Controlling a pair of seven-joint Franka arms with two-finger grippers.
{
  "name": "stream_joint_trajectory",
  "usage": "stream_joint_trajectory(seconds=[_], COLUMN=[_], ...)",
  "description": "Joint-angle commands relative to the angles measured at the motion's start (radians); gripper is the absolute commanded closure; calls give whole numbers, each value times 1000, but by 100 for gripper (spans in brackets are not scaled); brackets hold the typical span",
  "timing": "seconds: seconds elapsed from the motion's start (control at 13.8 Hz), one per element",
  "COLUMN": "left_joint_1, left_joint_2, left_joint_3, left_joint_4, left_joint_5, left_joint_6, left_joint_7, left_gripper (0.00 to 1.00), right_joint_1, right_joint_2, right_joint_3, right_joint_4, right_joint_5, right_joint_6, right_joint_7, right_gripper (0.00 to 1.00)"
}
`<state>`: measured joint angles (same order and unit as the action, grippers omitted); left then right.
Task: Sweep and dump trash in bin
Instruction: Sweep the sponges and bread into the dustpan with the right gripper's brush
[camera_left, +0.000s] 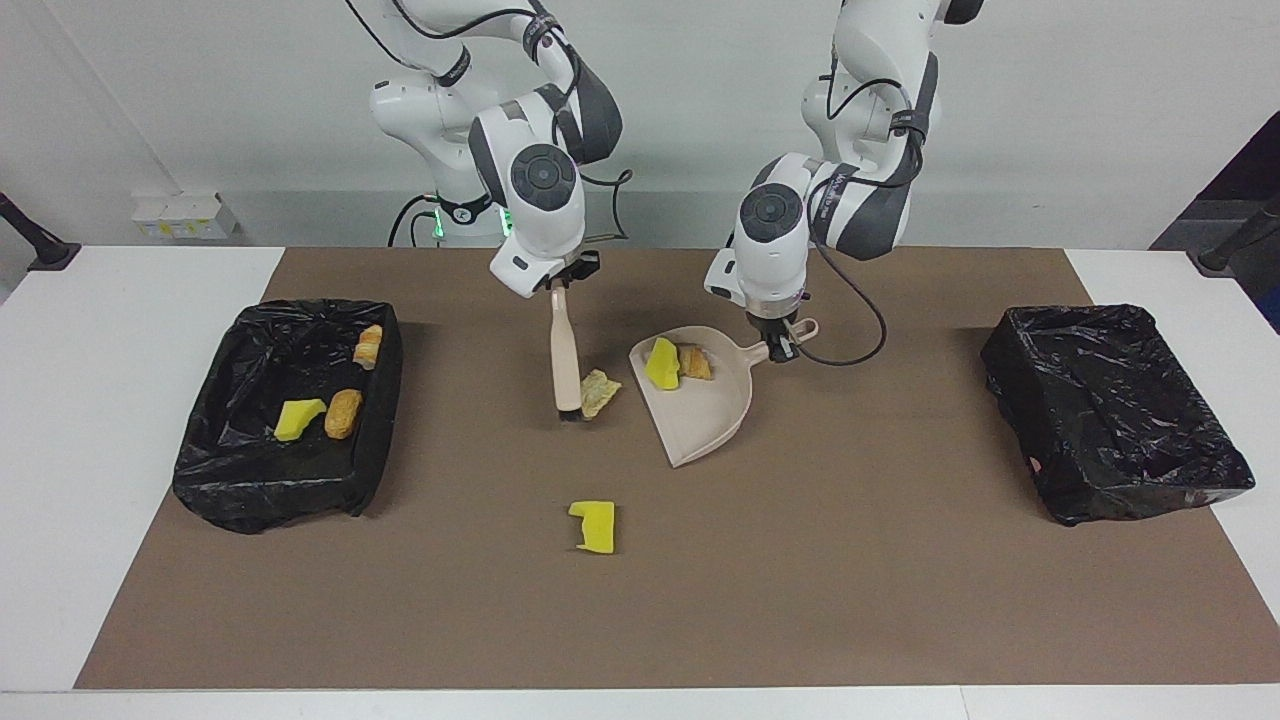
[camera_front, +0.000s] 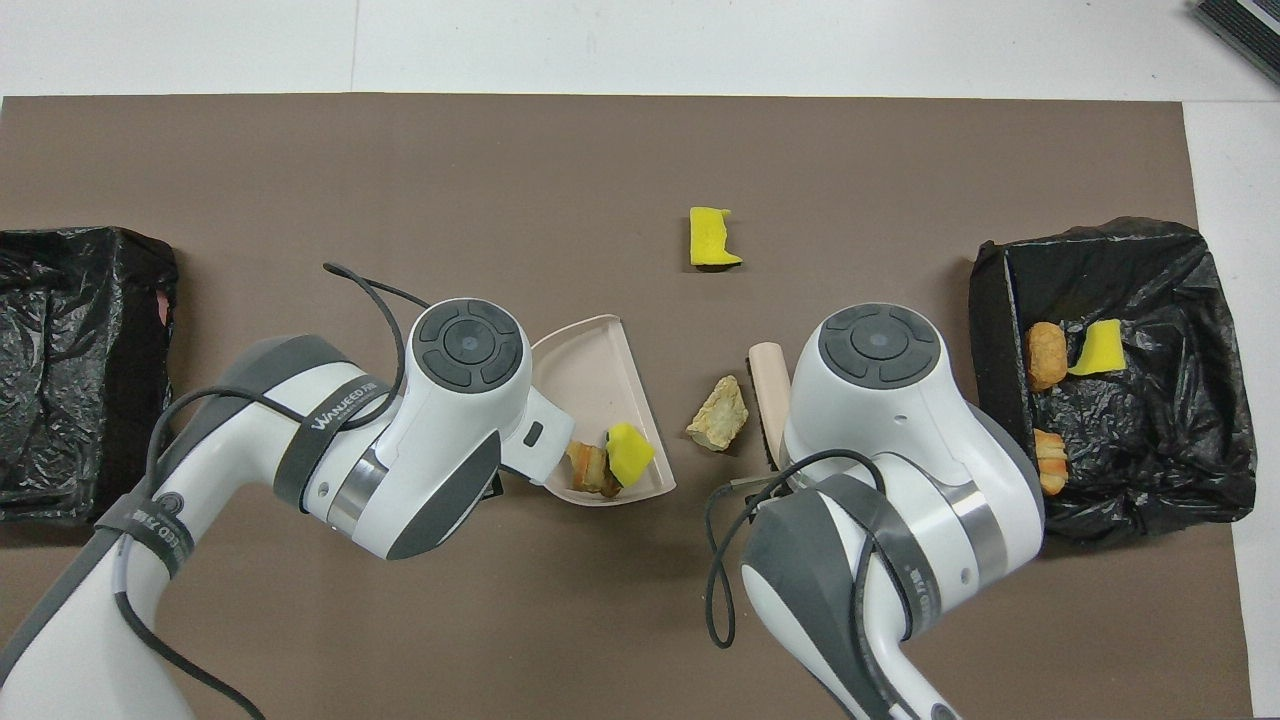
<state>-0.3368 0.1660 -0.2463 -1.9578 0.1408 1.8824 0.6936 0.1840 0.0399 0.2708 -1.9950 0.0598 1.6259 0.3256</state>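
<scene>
While both arms are working mid-desk, the nearest scrap in the facing view, a yellow sponge chunk (camera_left: 594, 526), is lying alone at lower centre on the brown mat (camera_left: 800, 600). Higher up, the cream crumbly piece (camera_left: 599, 391) is sitting against the bristles of the hand brush (camera_left: 566, 360), whose handle the right end effector (camera_left: 560, 285) is pinching from above. Beside it, the dustpan (camera_left: 705, 410) is carrying a yellow sponge chunk (camera_left: 661, 364) and a brown bread lump (camera_left: 696, 362) near its handle, which the left end effector (camera_left: 779, 345) is clamping. At the frame's left the lined bin (camera_left: 290, 420) is already holding three scraps; the bin at right (camera_left: 1115, 410) is showing none.

These scraps look light and soft, the cream one crumbly, so brushing low beats gripping.
</scene>
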Motion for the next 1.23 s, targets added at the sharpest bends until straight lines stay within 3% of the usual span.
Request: stream_joint_trajectory(seconds=[0.0, 0.14, 0.51, 0.8, 1.16], left_joint_1=[-24, -28, -30, -30, -27], left_joint_2=[-28, -28, -28, -26, -25], left_joint_3=[10, 10, 10, 10, 10], left_joint_4=[-29, -29, -30, -30, -29], left_joint_5=[16, 16, 16, 16, 14], left_joint_6=[-2, 0, 15, 18, 21], left_joint_7=[20, -34, -39, -43, -86], left_gripper=[100, 100, 100, 100, 100], right_joint_1=[-50, -49, 46, 150, 141], right_joint_2=[-78, -104, 1, 18, 17], right_joint_3=[13, 16, 18, 19, 16], right_joint_4=[-105, -177, -165, -116, -58], right_joint_5=[-34, -29, 75, 195, 233], right_joint_6=[44, 147, 268, 259, 235], right_joint_7=[-45, -53, -74, -74, -76], right_gripper=[100, 100, 100, 100, 100])
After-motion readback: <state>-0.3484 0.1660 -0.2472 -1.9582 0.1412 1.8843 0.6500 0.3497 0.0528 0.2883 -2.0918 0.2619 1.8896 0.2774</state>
